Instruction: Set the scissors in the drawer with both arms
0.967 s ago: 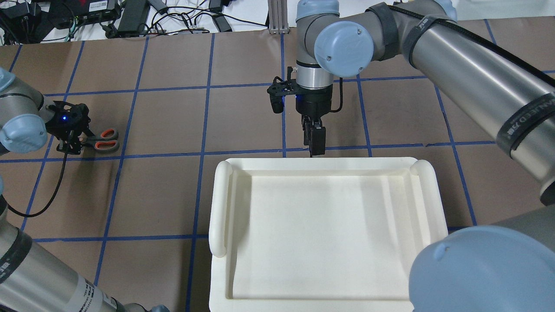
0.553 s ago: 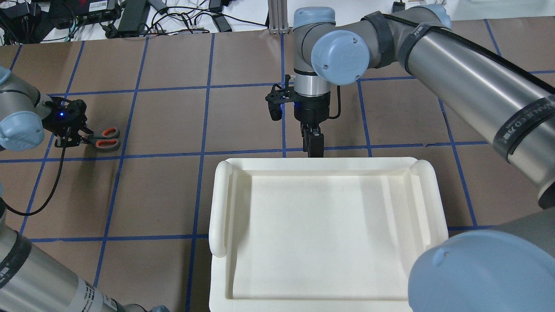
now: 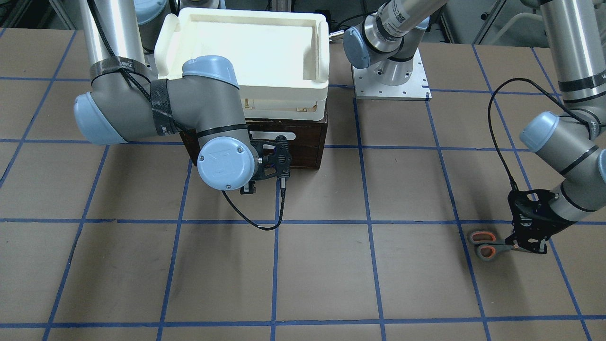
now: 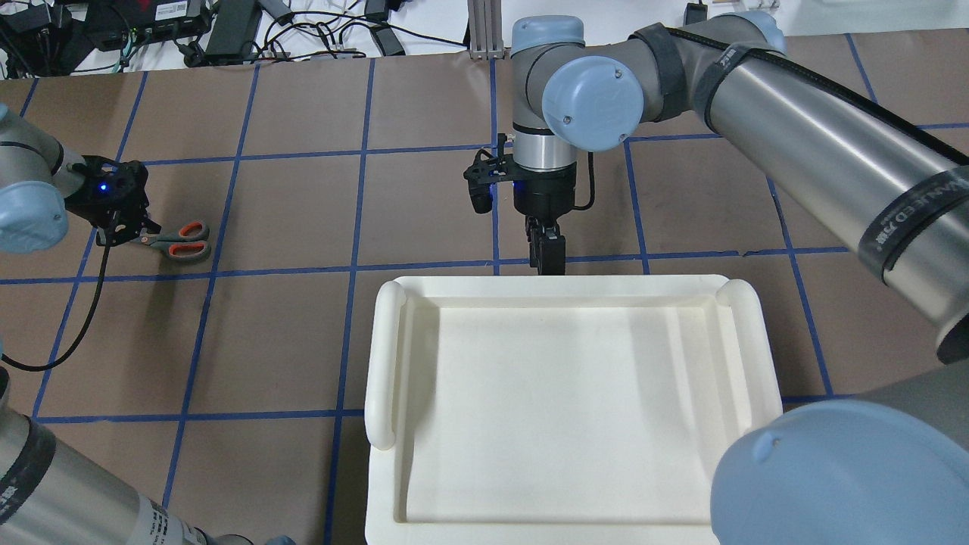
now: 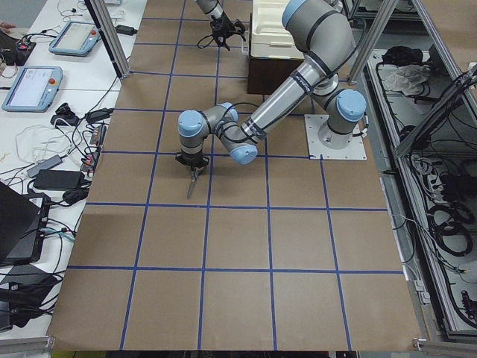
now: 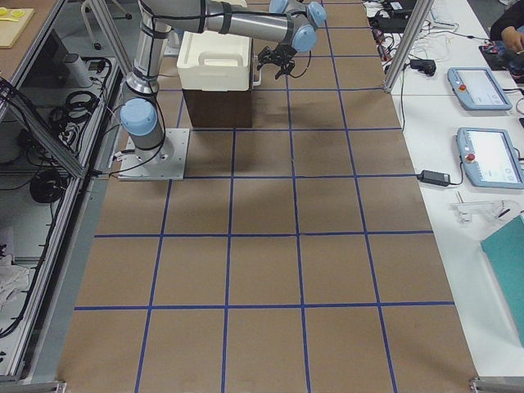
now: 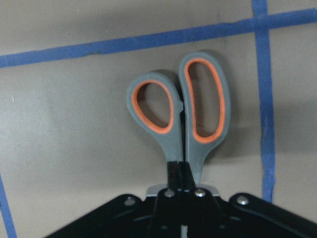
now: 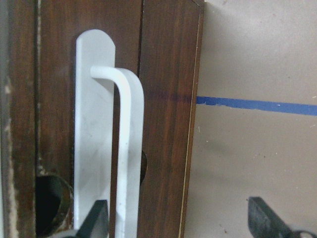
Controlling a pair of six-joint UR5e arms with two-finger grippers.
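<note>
Light bright, even, from above; shadows soft, short. Overhead view: white tray (image 4: 382,363) near blown out, faint grey bands across floor; streak glare along right arm (image 4: 833,151); joint cap at 5 o'clock huge, soft. Blue lamp glows on left tool (image 4: 123,231). Front view: pale arm shadow on desk (image 3: 331,265) at 11 o'clock of scissors (image 3: 485,244). Left wrist view: handle loops slightly soft, tool body at 6 o'clock black. Right wrist view: drawer handle (image 8: 126,148) close, blurred. Side views wide; far arm tiny.
</note>
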